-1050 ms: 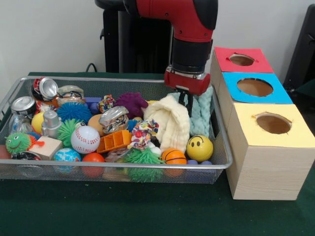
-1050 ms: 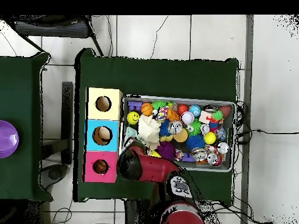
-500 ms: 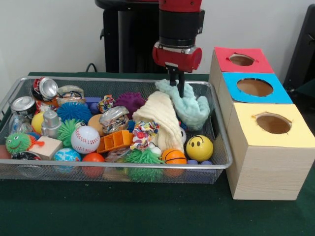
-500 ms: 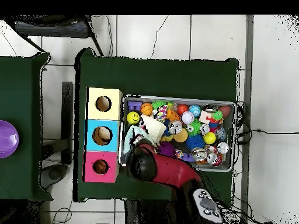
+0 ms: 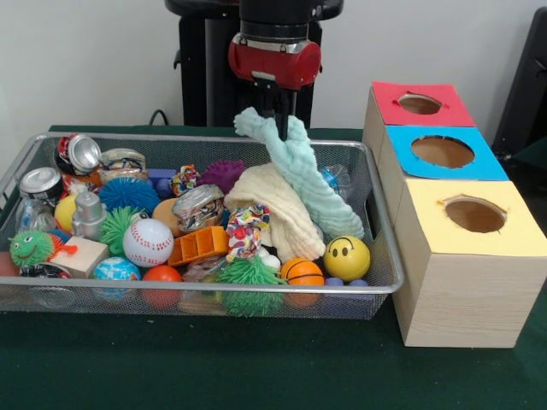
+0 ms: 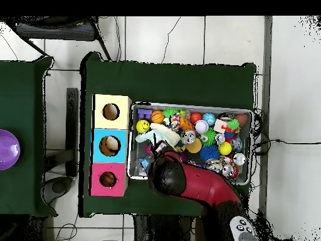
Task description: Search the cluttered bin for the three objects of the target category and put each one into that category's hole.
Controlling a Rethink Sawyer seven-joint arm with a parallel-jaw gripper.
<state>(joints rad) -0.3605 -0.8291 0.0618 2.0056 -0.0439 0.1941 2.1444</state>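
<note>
My gripper (image 5: 278, 120) is raised above the back of the wire bin (image 5: 128, 290) and is shut on a mint green cloth (image 5: 312, 184). The cloth hangs from the fingers and trails down to the right, its lower end resting by the yellow smiley ball (image 5: 346, 256). A cream cloth (image 5: 273, 205) lies heaped in the bin just below it. In the overhead view the red arm (image 6: 188, 185) covers the gripper; the cream cloth (image 6: 164, 133) shows beside it. Next to the bin stands a wooden box with a red hole (image 5: 420, 103), a blue hole (image 5: 442, 151) and a yellow hole (image 5: 475, 214).
The bin holds several balls, among them a baseball (image 5: 148, 242), an orange basketball (image 5: 302, 272) and spiky green balls (image 5: 249, 275). Crushed cans (image 5: 79, 155) lie at the left end. A purple fuzzy ball (image 5: 224, 175) sits at the back. A purple bowl (image 6: 6, 149) stands on another table.
The gripper has risen and shifted left in the front view, lifting the mint green cloth out from beside the cream cloth so that it now hangs stretched.
</note>
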